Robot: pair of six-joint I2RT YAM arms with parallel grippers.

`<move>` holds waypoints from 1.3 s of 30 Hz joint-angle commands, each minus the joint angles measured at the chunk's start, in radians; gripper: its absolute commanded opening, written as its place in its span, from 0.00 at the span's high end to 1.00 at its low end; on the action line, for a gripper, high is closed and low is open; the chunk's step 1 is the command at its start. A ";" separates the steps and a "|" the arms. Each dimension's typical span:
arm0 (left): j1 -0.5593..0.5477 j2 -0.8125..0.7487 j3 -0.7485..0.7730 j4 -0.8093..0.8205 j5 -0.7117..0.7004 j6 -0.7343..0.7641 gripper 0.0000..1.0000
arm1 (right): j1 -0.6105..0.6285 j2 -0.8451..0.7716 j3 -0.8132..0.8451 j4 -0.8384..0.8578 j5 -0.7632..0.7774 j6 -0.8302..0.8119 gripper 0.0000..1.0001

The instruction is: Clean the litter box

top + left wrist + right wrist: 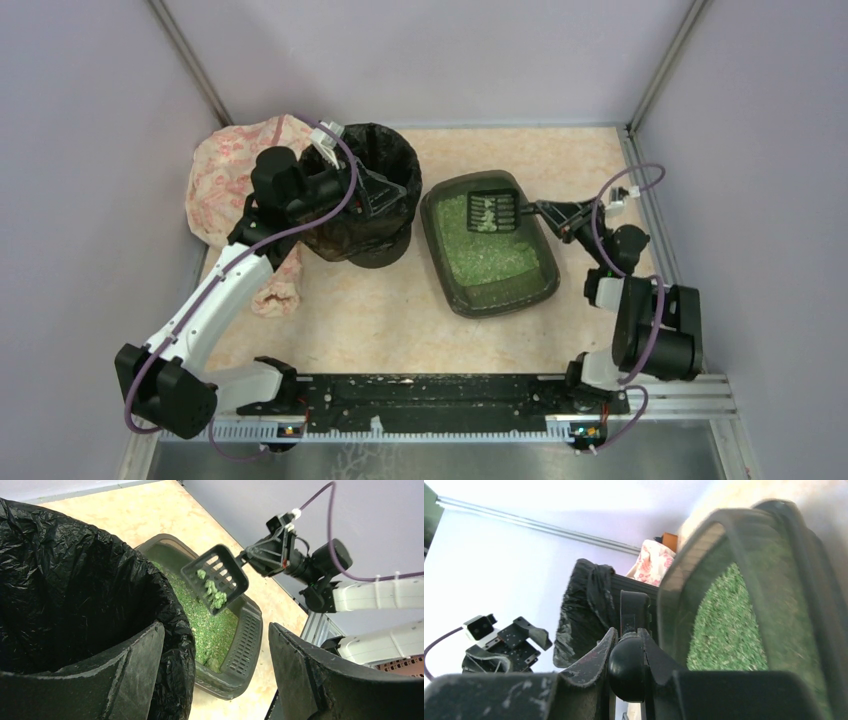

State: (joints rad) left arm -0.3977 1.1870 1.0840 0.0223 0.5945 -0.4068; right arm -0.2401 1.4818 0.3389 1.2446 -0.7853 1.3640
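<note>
blurry litter box point(809, 595) in right wrist view

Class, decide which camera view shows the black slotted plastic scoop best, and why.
Left wrist: the black slotted plastic scoop shows its slotted face and green clumps, held above the grey-green plastic litter box. Top external shows it small from above. Right wrist shows only its handle in the right claw.

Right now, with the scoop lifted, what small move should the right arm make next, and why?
Probably carry the scoop leftward toward the bin's open mouth, keeping it level. The right gripper is shut on its handle, green clumps sit in it, and it hangs above the litter box, not yet over the bin.
</note>
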 commanded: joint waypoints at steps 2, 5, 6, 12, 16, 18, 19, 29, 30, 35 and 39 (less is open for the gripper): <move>-0.003 -0.024 -0.001 0.022 0.012 0.008 0.18 | 0.042 -0.196 0.181 -0.326 0.011 -0.074 1.00; -0.003 -0.027 0.000 0.022 0.014 0.007 0.18 | 0.076 -0.242 0.293 -0.504 0.035 -0.127 1.00; -0.003 -0.027 0.000 0.022 0.015 0.006 0.18 | 0.087 -0.245 0.324 -0.520 0.043 -0.123 1.00; -0.003 -0.040 0.001 0.024 0.016 0.004 0.18 | 0.180 -0.189 0.521 -0.575 0.078 -0.077 1.00; -0.003 -0.046 0.001 0.024 0.015 0.007 0.18 | 0.289 -0.120 0.608 -0.528 0.110 -0.032 1.00; -0.003 -0.046 0.001 0.024 0.015 0.008 0.18 | 0.351 -0.083 0.659 -0.528 0.140 -0.035 1.00; -0.002 -0.045 0.001 0.024 0.016 0.007 0.18 | 0.377 -0.065 0.691 -0.532 0.152 -0.041 1.00; -0.003 -0.046 -0.001 0.025 0.014 0.006 0.18 | 0.592 0.166 1.080 -0.721 0.207 -0.272 1.00; -0.003 -0.046 -0.001 0.024 0.013 0.008 0.18 | 0.607 0.189 1.115 -0.761 0.212 -0.311 1.00; -0.003 -0.045 -0.001 0.023 0.010 0.011 0.18 | 0.683 0.262 1.239 -0.899 0.238 -0.529 1.00; -0.003 -0.042 -0.001 0.021 0.008 0.013 0.18 | 0.760 0.250 1.313 -1.096 0.397 -0.824 1.00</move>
State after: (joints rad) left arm -0.3977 1.1610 1.0840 0.0227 0.5953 -0.4068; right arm 0.4545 1.7485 1.5471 0.3157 -0.5308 0.8612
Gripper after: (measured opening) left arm 0.822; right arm 0.168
